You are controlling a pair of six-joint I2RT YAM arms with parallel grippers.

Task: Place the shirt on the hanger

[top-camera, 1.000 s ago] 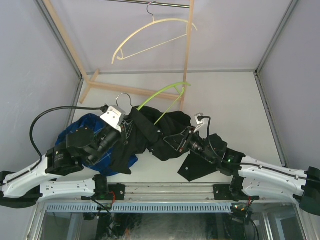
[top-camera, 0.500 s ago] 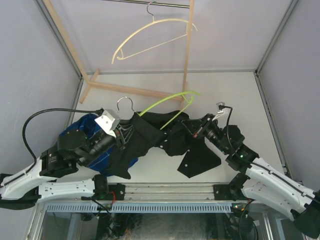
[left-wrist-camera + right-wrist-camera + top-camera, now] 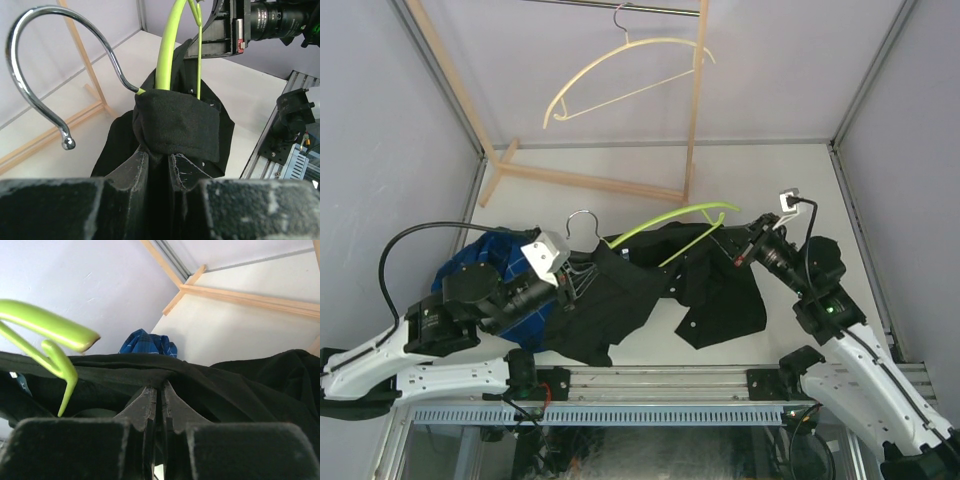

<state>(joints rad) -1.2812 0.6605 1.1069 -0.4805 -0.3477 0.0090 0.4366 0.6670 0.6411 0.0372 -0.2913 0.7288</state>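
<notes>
**Top external: black shirt strung between both my grippers**

My left gripper [image 3: 159, 157], at 8 o'clock in the overhead view, is clamped on a fold of the black shirt [image 3: 630, 295] wrapped round the neck of the lime-green hanger [image 3: 670, 222]. Its metal hook [image 3: 67, 144] curls up at 11 o'clock from my fingers. My right gripper [image 3: 160, 392], at 3 o'clock, has its fingers pressed together on the shirt's edge. The cloth is spread between my hands over the table [image 3: 790, 190]. A blue plaid shirt [image 3: 470, 262] lies bunched at 9 o'clock of my left wrist. Farther off, at 12 o'clock, a cream hanger [image 3: 620, 65] hangs by the wooden rack [image 3: 695, 110].
</notes>
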